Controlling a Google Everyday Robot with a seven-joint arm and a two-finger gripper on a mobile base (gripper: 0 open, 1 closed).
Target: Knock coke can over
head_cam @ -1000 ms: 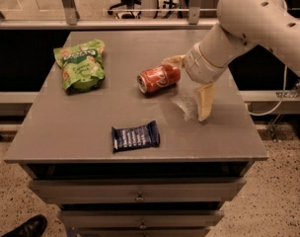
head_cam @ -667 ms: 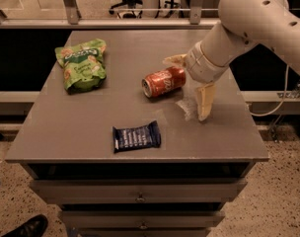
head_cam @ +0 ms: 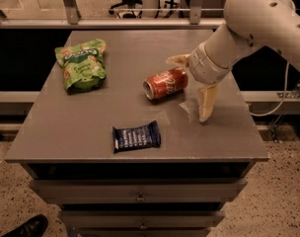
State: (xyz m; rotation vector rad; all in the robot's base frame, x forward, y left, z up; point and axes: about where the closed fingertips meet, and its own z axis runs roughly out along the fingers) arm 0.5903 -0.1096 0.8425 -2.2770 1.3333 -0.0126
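The red coke can (head_cam: pixel 165 83) lies on its side near the middle of the grey table (head_cam: pixel 86 127), its silver top facing left and front. My gripper (head_cam: pixel 192 85) is just right of the can, open, with one pale finger (head_cam: pixel 177 59) behind the can's right end and the other finger (head_cam: pixel 206 102) pointing down to the table right of it. The can is not held between the fingers. My white arm (head_cam: pixel 258 19) reaches in from the upper right.
A green snack bag (head_cam: pixel 82 64) lies at the back left of the table. A dark blue flat wrapper (head_cam: pixel 136 136) lies near the front edge. Drawers (head_cam: pixel 140 196) are below the tabletop. A rail (head_cam: pixel 115 23) runs behind the table.
The can has rolled slightly to the right, closer to my gripper. The gripper and arm have hardly moved.
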